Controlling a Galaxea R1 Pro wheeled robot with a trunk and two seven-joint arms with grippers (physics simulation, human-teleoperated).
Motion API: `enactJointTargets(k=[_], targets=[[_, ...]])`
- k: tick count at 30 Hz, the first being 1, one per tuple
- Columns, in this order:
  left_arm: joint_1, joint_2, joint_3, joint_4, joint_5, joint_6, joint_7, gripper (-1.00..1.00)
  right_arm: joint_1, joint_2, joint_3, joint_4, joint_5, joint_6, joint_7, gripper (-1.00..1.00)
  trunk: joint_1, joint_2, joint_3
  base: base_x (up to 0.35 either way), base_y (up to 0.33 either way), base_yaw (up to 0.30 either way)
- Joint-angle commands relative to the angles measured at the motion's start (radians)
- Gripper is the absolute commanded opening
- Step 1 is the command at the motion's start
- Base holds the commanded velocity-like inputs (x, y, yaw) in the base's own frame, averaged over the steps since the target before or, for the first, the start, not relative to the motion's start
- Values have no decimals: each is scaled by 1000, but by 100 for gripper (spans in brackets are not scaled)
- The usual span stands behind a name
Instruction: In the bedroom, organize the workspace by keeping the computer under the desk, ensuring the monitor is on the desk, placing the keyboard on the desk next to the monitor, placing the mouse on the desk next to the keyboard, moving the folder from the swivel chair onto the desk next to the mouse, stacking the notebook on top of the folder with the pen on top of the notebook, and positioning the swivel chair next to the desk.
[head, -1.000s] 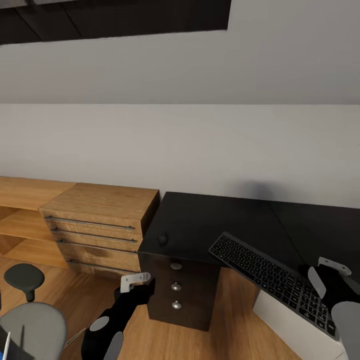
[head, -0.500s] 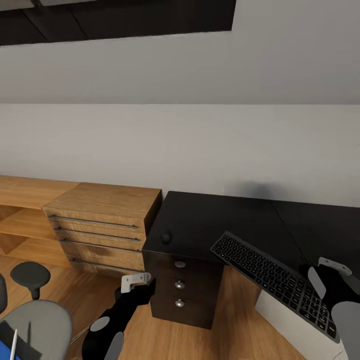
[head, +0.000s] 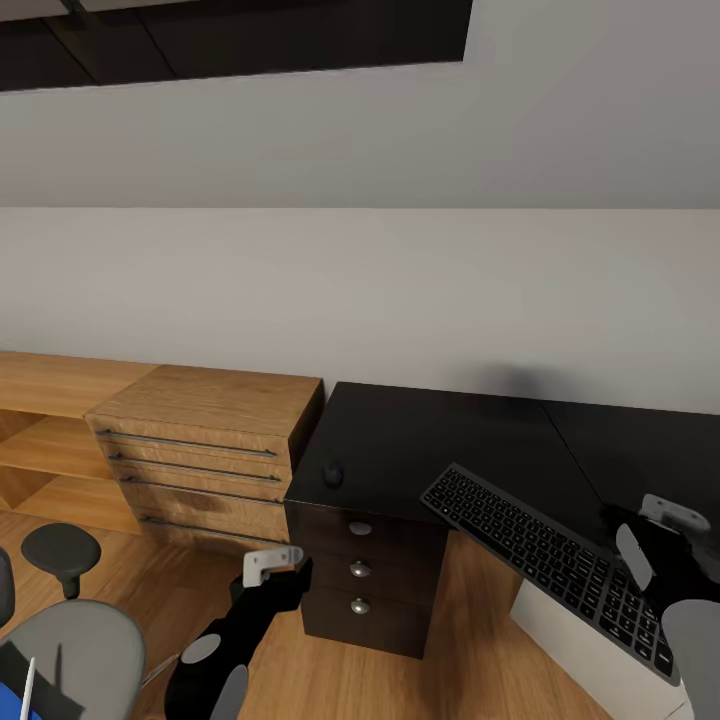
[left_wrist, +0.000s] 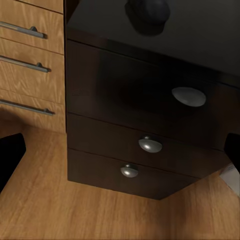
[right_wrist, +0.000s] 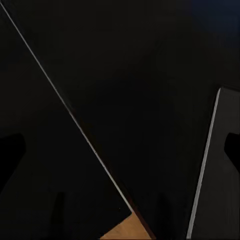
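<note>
No legible text, label, brand, number or sign in any view. The keyboard (head: 548, 555), lying near the front edge of the table (head: 440, 450), carries pale key legends, but they are too small and blurred to read. The drawer fronts under the table's left end show plain round knobs (left_wrist: 150, 144) with no markings.
</note>
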Motion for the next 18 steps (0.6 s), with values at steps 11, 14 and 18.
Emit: enactJointTargets(k=[11,14,18], targets=[[-1,0,-16,12,9,1,10,100,206,122,-2,-537,-17,202,-23,100,0,-1,-1,0,0,0],[-1,0,-28,13,10,1,10,100,291,236,-36,-795,-29,369,-25,100,0,-1,-1,0,0,0],[-1,-14,-27,14,9,-2,20,100,313,267,-36,-795,-33,384,-17,100,0,-1,-1,0,0,0]])
